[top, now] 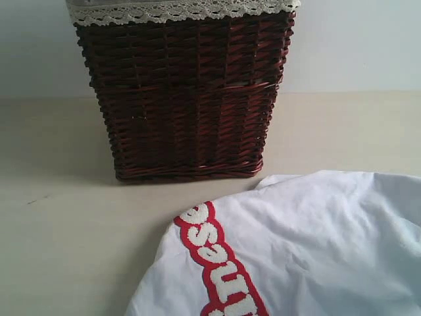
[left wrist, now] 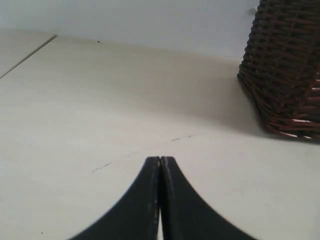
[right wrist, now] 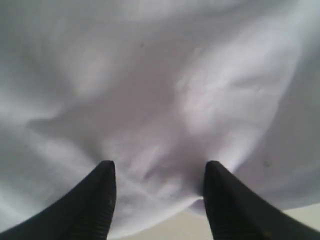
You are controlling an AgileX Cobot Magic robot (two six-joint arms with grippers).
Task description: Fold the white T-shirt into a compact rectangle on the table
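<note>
**A:** Where is the white T-shirt (top: 316, 243) lying?

**B:** It is lying on the table (top: 66, 250), filling the lower right of the exterior view and running off that view's bottom and right edges. Its fabric is bunching into soft folds. A curved band of fuzzy white letters (top: 220, 263) edged in red is running along its left side.

**A:** What is standing behind it?

**B:** A dark wicker basket (top: 184, 99) is sitting upright on the table, near the shirt's upper edge but apart from it. A lace trim (top: 177, 10) is hanging over its rim, and a pale wall (top: 355, 46) is rising behind.

**A:** What is the right gripper (right wrist: 160, 164) doing?

**B:** It is hovering close over the shirt with its two dark fingers (right wrist: 95, 200) spreading wide apart. Nothing is sitting clamped between them. Only wrinkled white cloth is showing in the gap, with a thin strip of table beyond the cloth's edge. Whether the tips are touching the cloth, I cannot tell.

**A:** And the left gripper (left wrist: 160, 159)?

**B:** Its jaws are pressing fully together, tip against tip, and holding nothing. It is pointing across bare table toward the wall, with the basket's lower corner showing in its wrist view.
</note>
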